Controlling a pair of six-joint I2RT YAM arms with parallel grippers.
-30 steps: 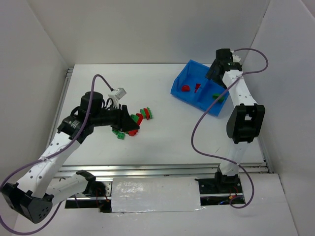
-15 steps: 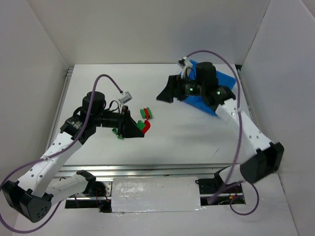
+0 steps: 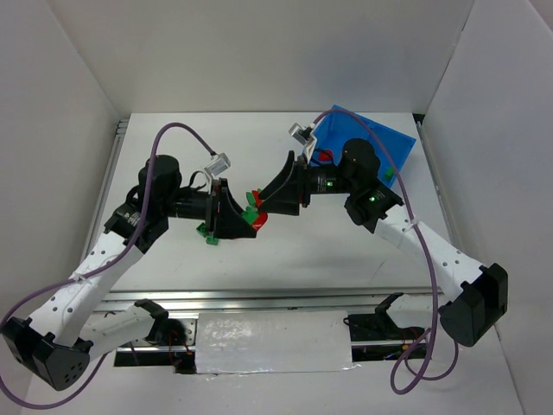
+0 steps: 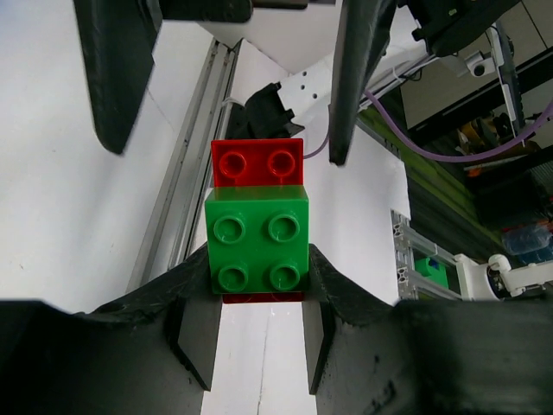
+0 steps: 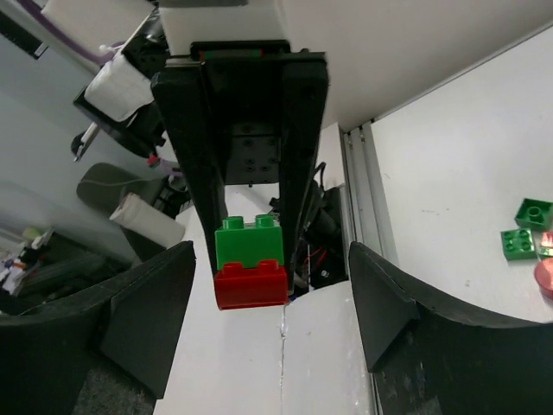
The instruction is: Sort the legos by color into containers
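Legos, green brick on red brick, sit pinched in the left claw. The right claw, spread, faces them from 2 o'clock.

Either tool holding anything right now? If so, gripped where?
Left tool clamps a green brick stacked on a red brick, pinching the green one's two side faces at its near end. Right tool is open, holding nothing.

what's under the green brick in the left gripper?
A red brick, joined beneath the green brick held by the left gripper. Two red studs show past one edge; the rest is covered.
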